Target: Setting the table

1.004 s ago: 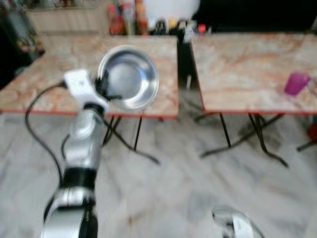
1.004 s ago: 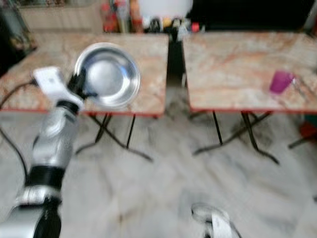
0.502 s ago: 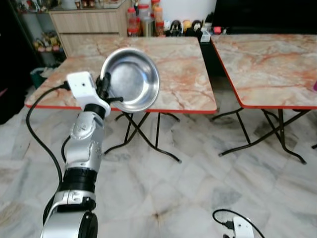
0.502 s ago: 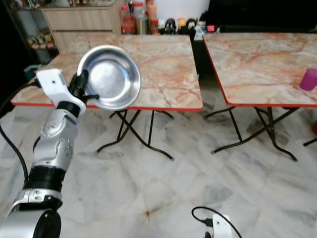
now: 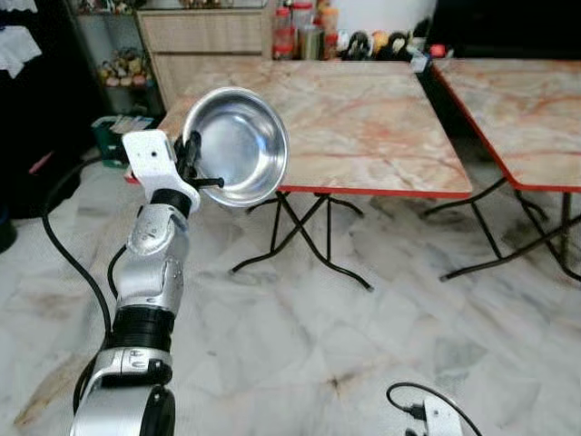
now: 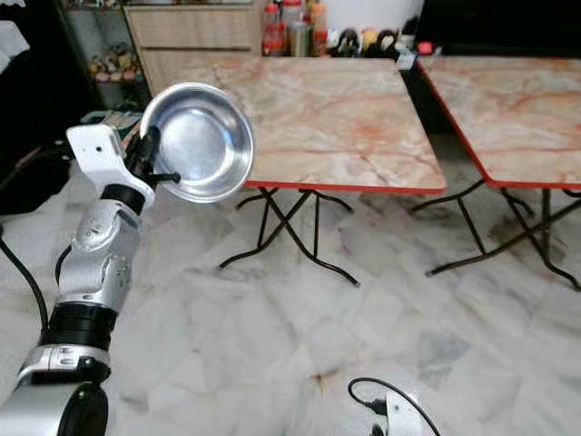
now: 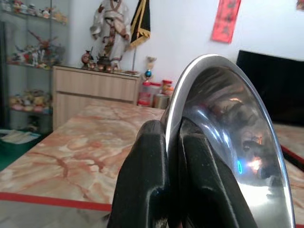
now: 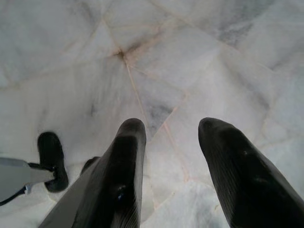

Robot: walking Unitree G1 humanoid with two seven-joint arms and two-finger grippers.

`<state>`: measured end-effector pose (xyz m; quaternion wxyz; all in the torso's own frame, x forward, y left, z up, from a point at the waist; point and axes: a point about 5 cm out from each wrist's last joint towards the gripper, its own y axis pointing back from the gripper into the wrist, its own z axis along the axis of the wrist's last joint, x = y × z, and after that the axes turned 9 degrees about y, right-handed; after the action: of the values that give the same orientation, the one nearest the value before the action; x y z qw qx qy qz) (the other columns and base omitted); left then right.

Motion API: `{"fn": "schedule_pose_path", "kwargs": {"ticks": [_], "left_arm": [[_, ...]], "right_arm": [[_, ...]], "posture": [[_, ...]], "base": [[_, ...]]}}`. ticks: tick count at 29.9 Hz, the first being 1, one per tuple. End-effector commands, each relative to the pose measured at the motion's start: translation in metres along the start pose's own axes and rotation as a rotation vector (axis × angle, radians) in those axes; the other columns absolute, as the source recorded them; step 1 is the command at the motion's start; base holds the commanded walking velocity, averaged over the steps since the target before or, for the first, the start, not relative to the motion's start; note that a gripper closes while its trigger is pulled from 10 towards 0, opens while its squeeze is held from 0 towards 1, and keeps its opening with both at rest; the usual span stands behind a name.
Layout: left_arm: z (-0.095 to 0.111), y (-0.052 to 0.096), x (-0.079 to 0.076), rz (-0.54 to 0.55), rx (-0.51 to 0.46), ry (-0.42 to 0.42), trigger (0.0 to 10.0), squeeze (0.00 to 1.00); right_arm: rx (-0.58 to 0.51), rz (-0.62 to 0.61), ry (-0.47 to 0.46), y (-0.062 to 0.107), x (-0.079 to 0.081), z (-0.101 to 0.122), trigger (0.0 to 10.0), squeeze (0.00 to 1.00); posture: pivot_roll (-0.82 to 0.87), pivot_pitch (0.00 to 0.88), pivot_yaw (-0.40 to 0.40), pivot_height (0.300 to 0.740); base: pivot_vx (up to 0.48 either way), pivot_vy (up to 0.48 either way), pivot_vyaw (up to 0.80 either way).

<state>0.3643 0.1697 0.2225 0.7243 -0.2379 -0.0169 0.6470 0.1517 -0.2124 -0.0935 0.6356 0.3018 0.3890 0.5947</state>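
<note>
A shiny steel bowl (image 5: 238, 143) is held up in the air, tilted with its hollow facing me, in front of the near left corner of a marble-topped folding table (image 5: 363, 118). My left gripper (image 5: 194, 163) is shut on the bowl's left rim; in the left wrist view the two black fingers (image 7: 156, 180) pinch the rim of the bowl (image 7: 228, 142). My right arm (image 5: 440, 422) hangs low at the bottom edge. The right wrist view has the right gripper (image 8: 171, 142) open over the floor, nothing between its fingers.
A second marble table (image 5: 526, 100) stands to the right, a narrow gap between the two. A wooden cabinet (image 5: 204, 41) with jars and bottles (image 5: 304, 36) beside it lines the far wall. Dark shelving (image 5: 36, 91) is at the left. Marble floor (image 5: 363, 345) lies in front.
The camera has swung left, so both tables slid right in the picture and the purple cup left the view. The bowl stays in the left gripper at the same height.
</note>
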Motion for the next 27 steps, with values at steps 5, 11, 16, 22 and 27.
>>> {"fn": "schedule_pose_path", "kwargs": {"ticks": [5,11,16,22,27], "left_arm": [[0.0083,-0.0014,0.0026,0.002,-0.025,0.002,10.0,0.00],[0.0079,-0.0016,0.0016,-0.003,-0.025,-0.006,10.0,0.00],[0.0076,-0.0012,0.0000,-0.009,-0.022,-0.009,10.0,0.00],[0.0070,-0.0010,-0.0028,-0.022,-0.019,-0.012,10.0,0.00],[0.0073,-0.0013,-0.0020,-0.023,-0.018,-0.014,10.0,0.00]], "right_arm": [[-0.010,-0.003,-0.004,-0.0004,-0.0009,0.0031,10.0,0.00],[-0.009,-0.004,0.003,-0.0005,-0.0012,0.0035,10.0,0.00],[-0.006,-0.012,-0.009,-0.0005,-0.0017,0.0030,10.0,0.00],[0.005,-0.023,0.008,-0.0006,-0.0028,0.0026,10.0,0.00],[0.031,-0.020,0.045,-0.0007,-0.0030,0.0014,10.0,0.00]], "posture": [[0.05,0.000,-0.021,0.740],[0.05,0.000,-0.020,0.740],[0.05,0.000,-0.022,0.740],[0.05,0.000,-0.022,0.740],[0.05,0.000,-0.021,0.740]], "base": [[0.048,0.000,0.00],[0.246,0.000,0.00],[0.296,0.000,0.00],[0.317,0.000,0.00],[0.315,0.000,0.00]]}}
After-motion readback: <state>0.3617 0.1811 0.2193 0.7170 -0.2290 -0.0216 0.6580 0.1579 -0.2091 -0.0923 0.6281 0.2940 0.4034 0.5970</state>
